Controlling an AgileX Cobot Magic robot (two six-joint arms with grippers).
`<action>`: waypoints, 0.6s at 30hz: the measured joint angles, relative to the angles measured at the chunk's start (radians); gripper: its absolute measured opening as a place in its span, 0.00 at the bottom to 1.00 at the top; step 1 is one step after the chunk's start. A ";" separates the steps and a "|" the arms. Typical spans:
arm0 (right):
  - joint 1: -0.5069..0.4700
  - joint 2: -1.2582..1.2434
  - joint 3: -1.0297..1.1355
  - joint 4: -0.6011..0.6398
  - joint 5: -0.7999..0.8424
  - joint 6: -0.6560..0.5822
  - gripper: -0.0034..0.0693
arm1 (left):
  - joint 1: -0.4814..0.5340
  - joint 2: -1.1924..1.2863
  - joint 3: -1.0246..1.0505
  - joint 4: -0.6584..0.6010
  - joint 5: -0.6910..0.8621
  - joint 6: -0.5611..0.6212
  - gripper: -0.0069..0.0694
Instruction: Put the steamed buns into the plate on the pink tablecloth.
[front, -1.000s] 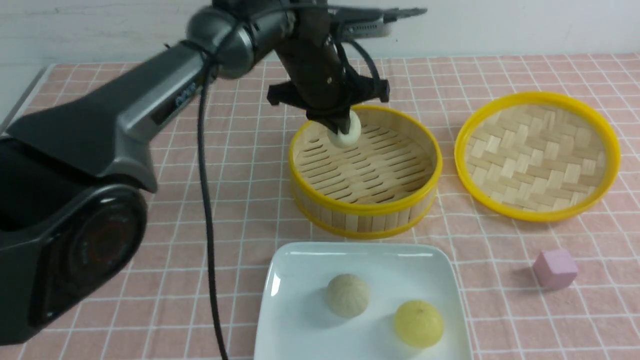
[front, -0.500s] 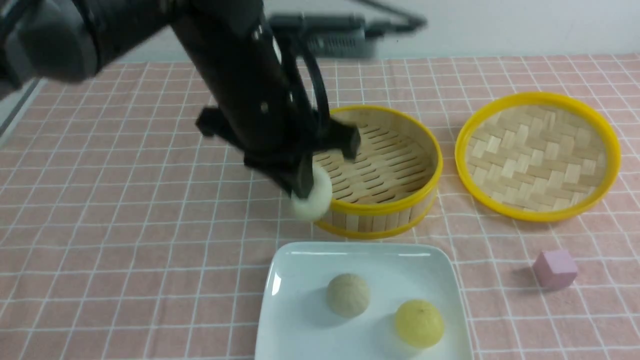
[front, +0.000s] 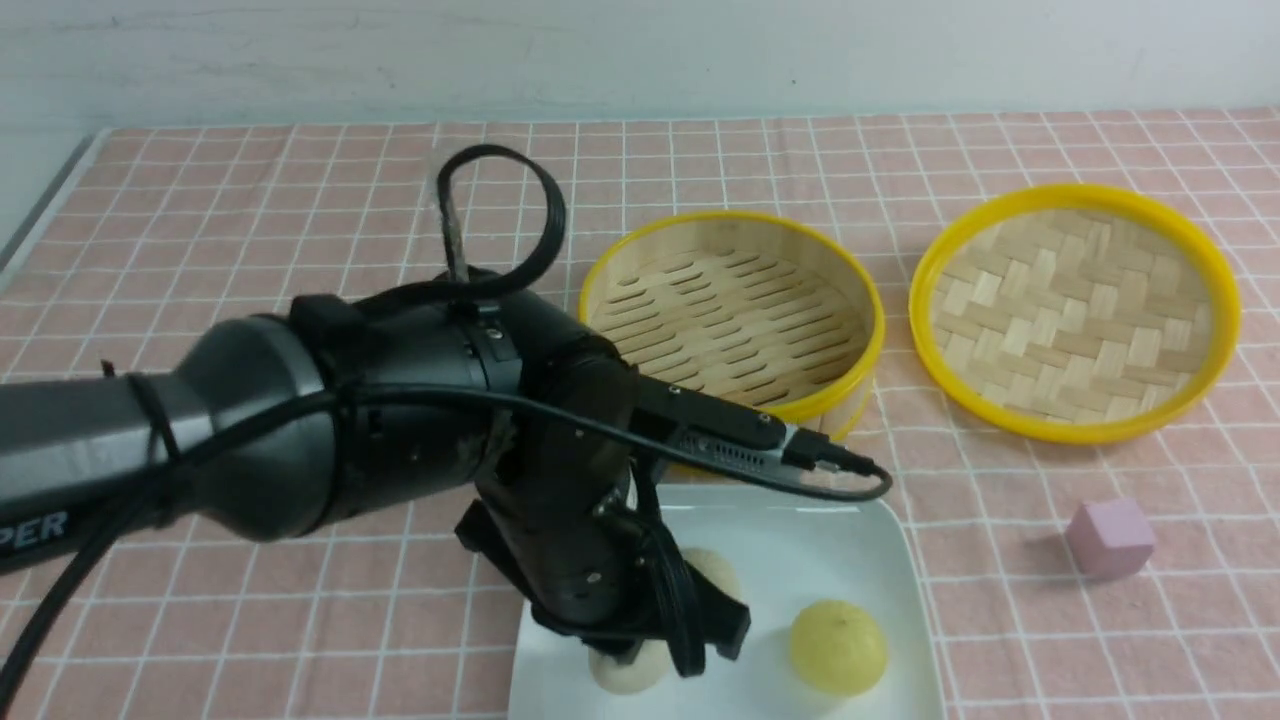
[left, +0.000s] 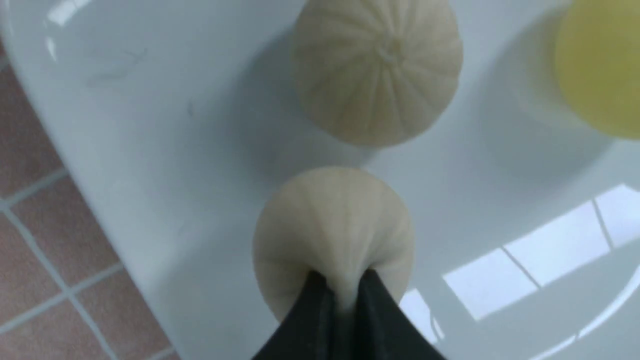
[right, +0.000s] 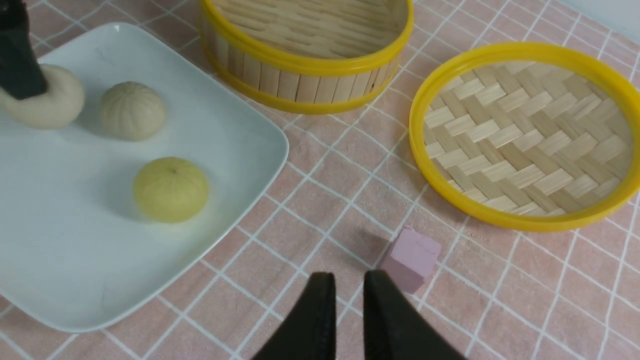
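Note:
The white square plate (front: 820, 530) lies on the pink tablecloth (front: 300, 250) at the front. My left gripper (front: 640, 655) is shut on a pale pleated steamed bun (front: 625, 672) and holds it low at the plate's near left part; I cannot tell whether it touches. In the left wrist view the jaws (left: 345, 295) pinch that bun (left: 332, 220). A second pleated bun (left: 377, 70) and the yellow bun (front: 838, 646) rest on the plate. My right gripper (right: 345, 285) is part open and empty above the cloth near the pink cube (right: 412, 257).
The round bamboo steamer (front: 730, 330) stands empty behind the plate. Its woven lid (front: 1075, 310) lies to the right. The small pink cube (front: 1110, 538) sits right of the plate. My left arm covers the plate's left part.
My left gripper has carried the pale bun out of the steamer, toward the front, and down to the plate.

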 joint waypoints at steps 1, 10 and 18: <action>0.000 0.000 0.000 0.000 0.001 0.000 0.21 | 0.000 0.002 0.000 0.009 -0.004 0.000 0.16; 0.000 0.000 -0.009 -0.009 0.052 0.000 0.19 | 0.000 0.041 -0.007 0.028 -0.009 -0.003 0.41; 0.000 -0.001 -0.166 0.102 0.361 0.000 0.03 | 0.000 0.041 -0.130 0.053 0.111 -0.003 0.59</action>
